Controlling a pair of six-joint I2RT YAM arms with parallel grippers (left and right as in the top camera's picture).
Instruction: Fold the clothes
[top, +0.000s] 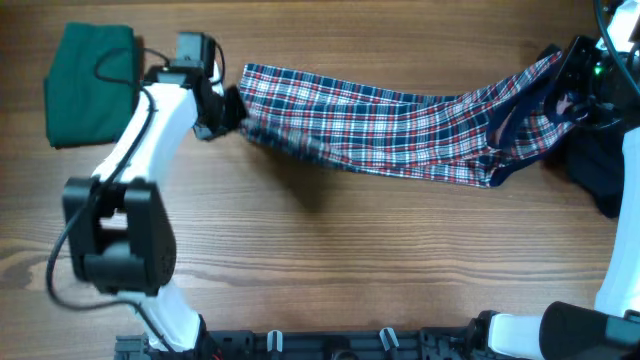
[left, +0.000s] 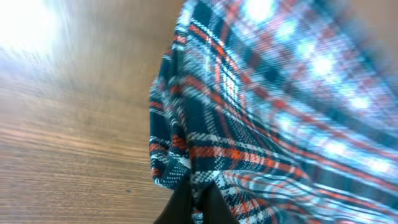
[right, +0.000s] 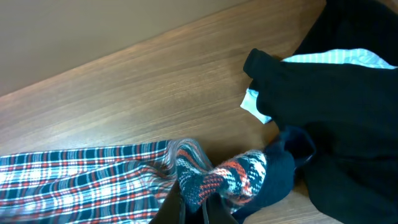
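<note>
The plaid dress hangs stretched in a long band between my two grippers, above the wooden table. My left gripper is shut on its left end; in the left wrist view the dark fingertips pinch a fold of the plaid cloth. At the far right my right gripper is shut on the other end, where the navy trim shows. There the right wrist view has the fingers clamping bunched plaid beside the navy trim.
A folded dark-green garment lies at the table's back left, just behind my left arm. At the right edge a black garment lies in a heap, with pale-blue striped cloth showing from it.
</note>
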